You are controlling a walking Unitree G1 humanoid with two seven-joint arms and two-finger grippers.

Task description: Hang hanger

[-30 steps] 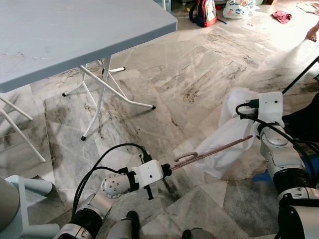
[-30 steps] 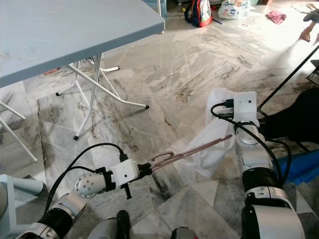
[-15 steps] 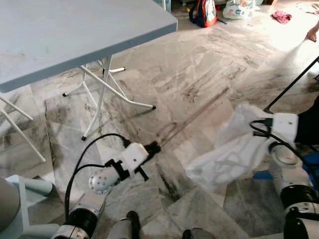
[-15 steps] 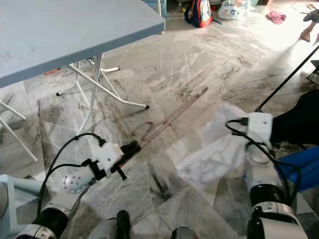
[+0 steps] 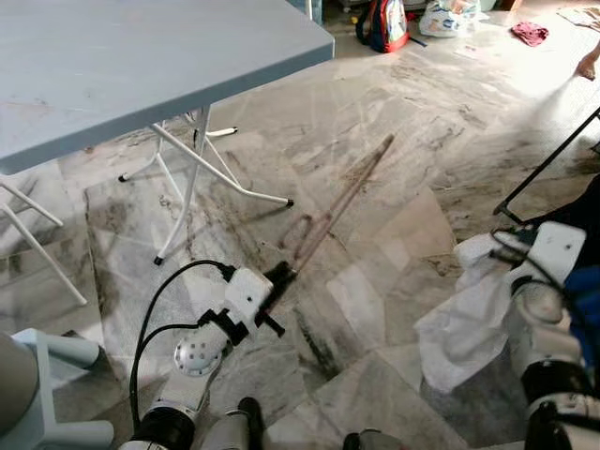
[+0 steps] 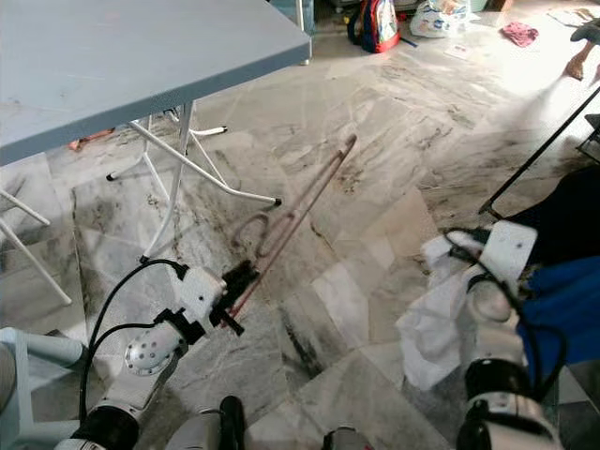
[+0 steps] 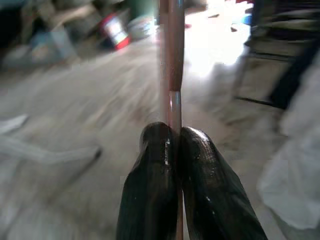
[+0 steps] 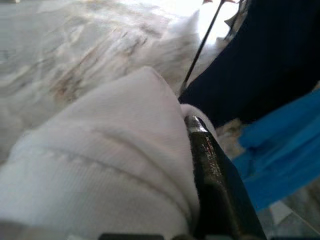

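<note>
Hanger [image 6: 298,208], a thin brown one, was seen clamped at one end between the closed fingers of the left gripper [image 6: 240,281] and raised over the marble floor [image 5: 375,131], while the right gripper [image 8: 210,165] clutched a white garment [image 5: 469,319], with the hanging judged not yet done.

Grey folding table [image 5: 141,66] on sunlit marble floor [image 5: 375,141].
</note>
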